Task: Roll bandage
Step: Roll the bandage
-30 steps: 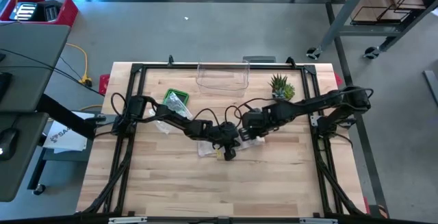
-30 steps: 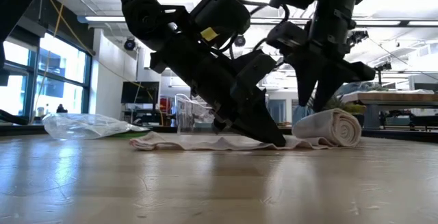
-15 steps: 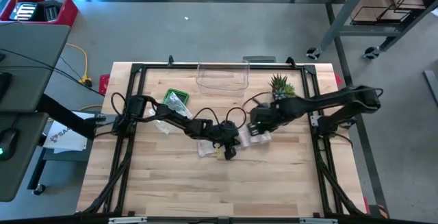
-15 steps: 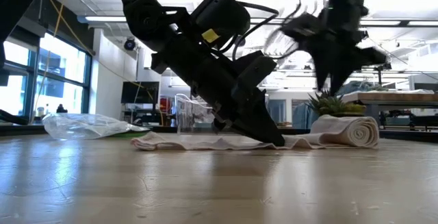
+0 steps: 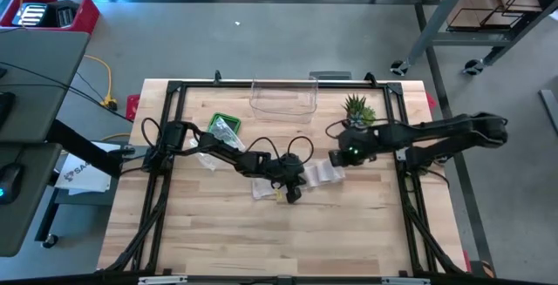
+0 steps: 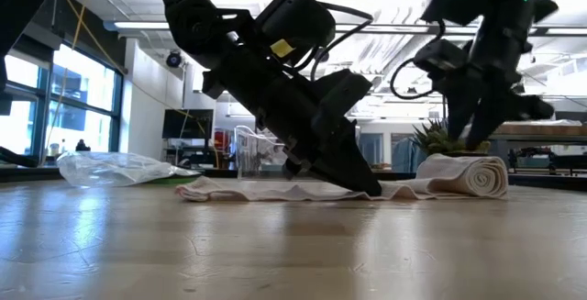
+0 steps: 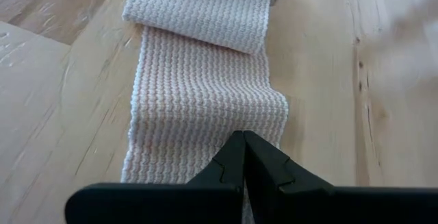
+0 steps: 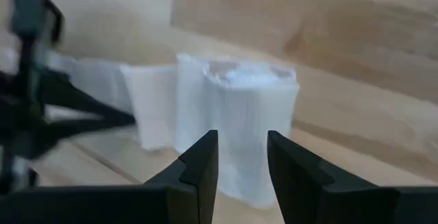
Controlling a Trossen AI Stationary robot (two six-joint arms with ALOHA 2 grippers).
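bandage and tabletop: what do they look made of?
Bandage: seems a woven or knitted elastic fabric, cream, matte; the left wrist view shows fine crosswise ribs and a soft rolled end.

Table: looks like light wood, butcher-block style, smooth with a slight sheen; grain lines and plank seams show, and the low view catches faint reflections. Solid wood or veneer cannot be told.

Bandage: ribbed woven cloth, matt; table: smooth pale wood; left hand: matt black plastic
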